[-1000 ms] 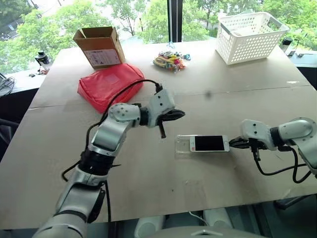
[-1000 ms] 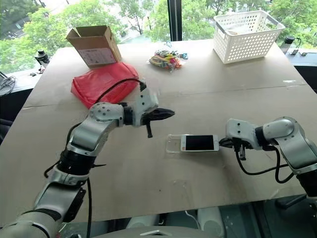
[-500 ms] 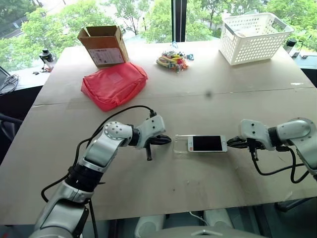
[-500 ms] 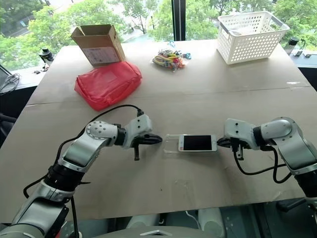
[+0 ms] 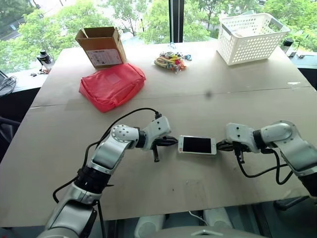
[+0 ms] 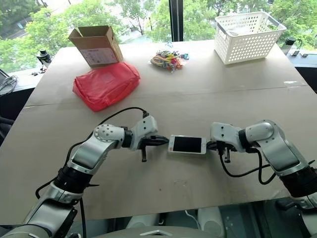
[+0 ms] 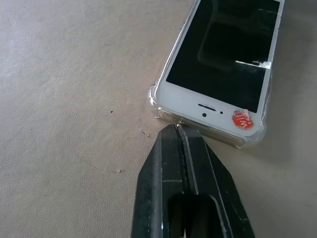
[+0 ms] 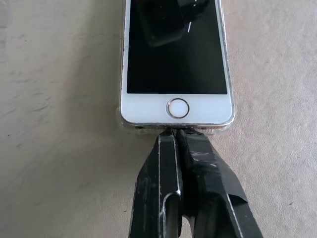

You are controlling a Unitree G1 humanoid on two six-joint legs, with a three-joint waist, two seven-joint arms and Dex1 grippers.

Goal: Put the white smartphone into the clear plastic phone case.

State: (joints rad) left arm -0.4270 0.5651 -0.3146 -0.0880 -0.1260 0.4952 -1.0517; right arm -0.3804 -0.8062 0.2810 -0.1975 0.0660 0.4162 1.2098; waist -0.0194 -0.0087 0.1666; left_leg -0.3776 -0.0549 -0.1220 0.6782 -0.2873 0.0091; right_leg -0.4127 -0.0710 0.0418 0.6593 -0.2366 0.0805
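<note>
The white smartphone [image 5: 197, 145] lies flat, screen up, on the brown table, inside the clear plastic phone case [image 7: 153, 97], whose rim shows around its corners. My left gripper [image 5: 174, 142] is shut, its tips against the earpiece end of the case in the left wrist view [image 7: 177, 128]. From the other side my right gripper [image 5: 220, 146] is shut too, and in the right wrist view [image 8: 173, 133] its tips press the home-button end of the phone [image 8: 176, 49]. Neither gripper holds anything.
A red pouch [image 5: 113, 85] and an open cardboard box [image 5: 101, 46] sit at the far left. A pile of small colourful items [image 5: 171, 60] lies at the far middle, and a white basket [image 5: 251, 30] at the far right.
My right gripper moved left, sliding the phone left until the case no longer sticks out beyond it. My left gripper came down to the case's left end.
</note>
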